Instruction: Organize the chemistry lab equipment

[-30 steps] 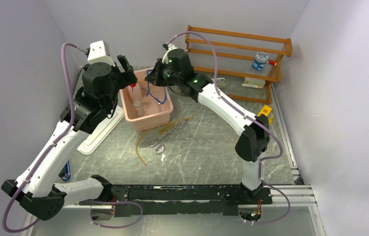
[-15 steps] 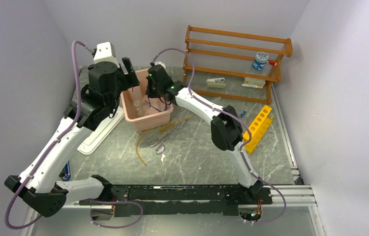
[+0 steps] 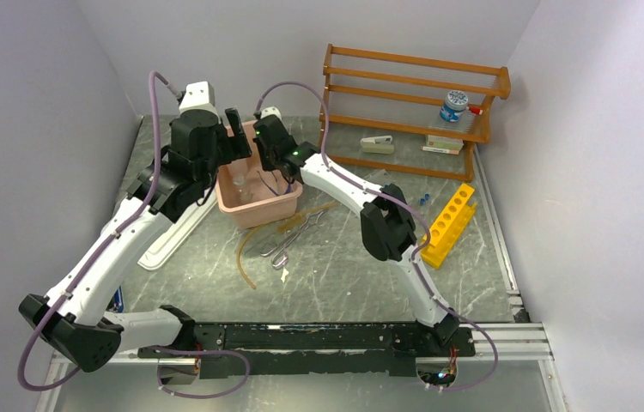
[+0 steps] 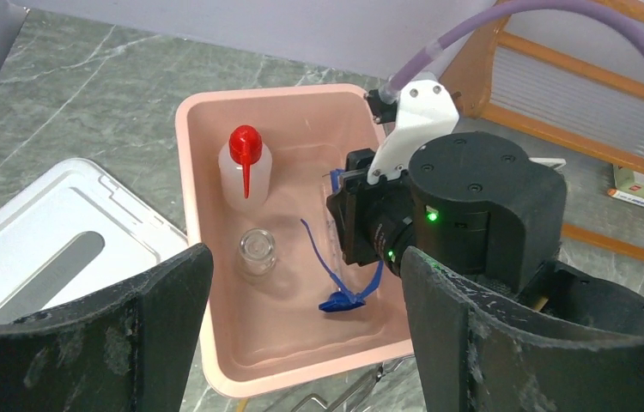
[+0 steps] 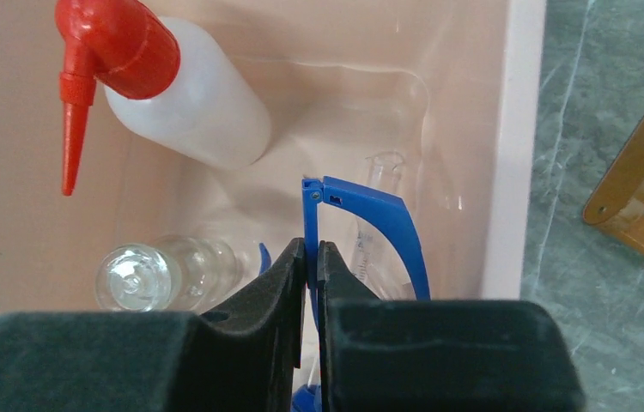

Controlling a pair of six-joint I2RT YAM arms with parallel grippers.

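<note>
Grey-green marbled table (image 3: pixel 344 257), lilac walls, wooden shelf (image 3: pixel 413 94) at the back. The pink bin (image 3: pixel 260 209) sits at the back left of the table. My left claw (image 4: pixel 306 257) hovers over it, spread wide and holding nothing. My right claw (image 5: pixel 312 253) is down inside, pinching the thin blue arm of the goggles (image 5: pixel 379 215). They're in the bin next to the wash bottle (image 5: pixel 194 112) and the small glass (image 5: pixel 142 279).

The yellow rack (image 3: pixel 449 225), tubing (image 3: pixel 246 249) and tongs (image 3: pixel 288 240) are out on the table.

I reckon this is the drop-off. I'd let go low, then lift straight up so the arm doesn't snag and nothing bumps the glass.

No writing I can read. The print on the shelf items is too small.
</note>
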